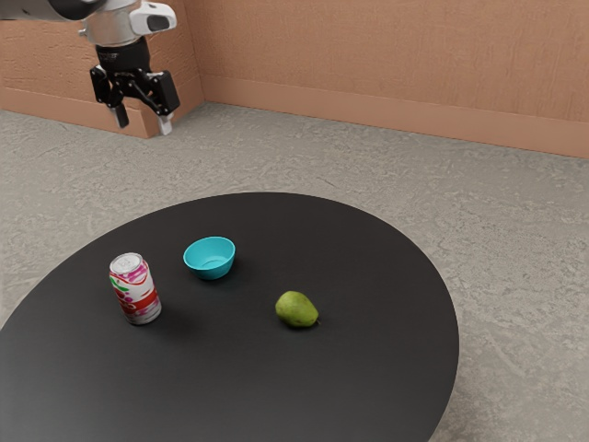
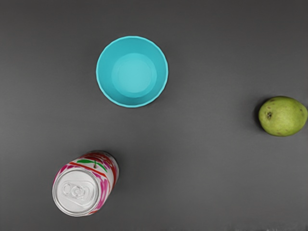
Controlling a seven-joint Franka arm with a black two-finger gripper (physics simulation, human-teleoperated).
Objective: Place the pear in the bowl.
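The gripper (image 1: pixel 144 122), at the exterior view's upper left, stands wide open, gripping nothing. The pear (image 1: pixel 296 310) lies on the table (image 1: pixel 230 387) below centre frame, the bowl (image 1: pixel 210 272) to its upper left

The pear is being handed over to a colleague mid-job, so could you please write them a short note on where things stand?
Gripper: open, holding nothing, up above the table.
Pear: lying on the table, outside the bowl.
Bowl: upright and empty.
Soda can: standing near the bowl.
Done: pear neither grasped nor placed.
Left: grasp the pear, carry it over the bowl, release it inside.
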